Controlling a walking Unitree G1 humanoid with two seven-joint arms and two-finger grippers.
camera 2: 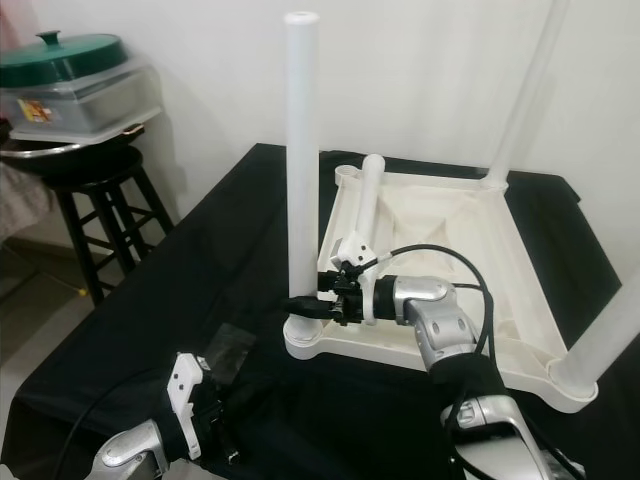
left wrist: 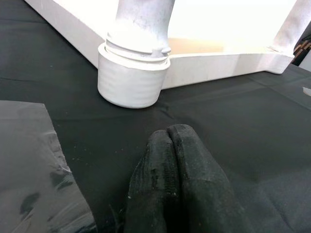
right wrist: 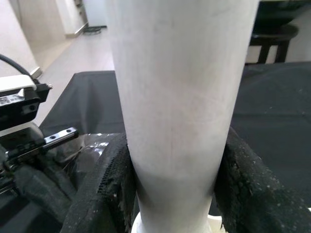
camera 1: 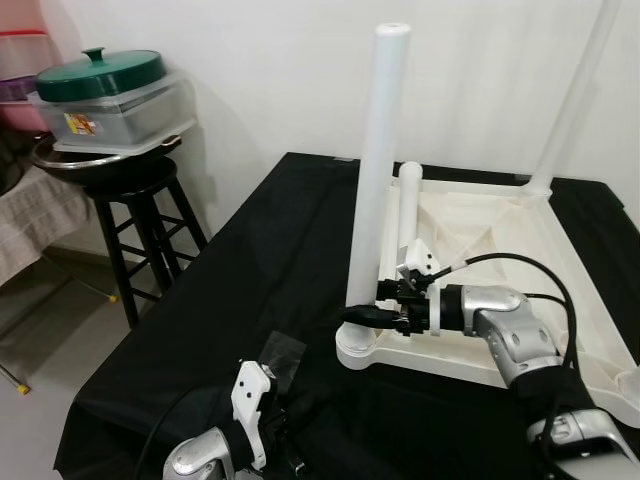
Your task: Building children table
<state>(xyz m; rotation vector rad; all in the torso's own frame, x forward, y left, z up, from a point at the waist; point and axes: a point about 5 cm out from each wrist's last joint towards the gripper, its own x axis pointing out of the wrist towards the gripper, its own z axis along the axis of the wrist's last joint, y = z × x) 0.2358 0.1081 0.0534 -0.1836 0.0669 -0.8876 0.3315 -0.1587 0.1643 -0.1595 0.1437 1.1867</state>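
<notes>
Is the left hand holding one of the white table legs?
No, the left hand rests shut with nothing in it on the black cloth, apart from the white leg standing in its socket.

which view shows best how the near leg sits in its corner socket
The left wrist view: the leg enters the socket close up, collar visible. The eye views show them small; the right wrist view has the right gripper clamping the leg.

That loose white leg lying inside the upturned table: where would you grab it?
Around its middle, from above. The loose leg lies along the upturned tabletop beside the rim, so its round shaft is open on top, and a mid grip should balance it.
</notes>
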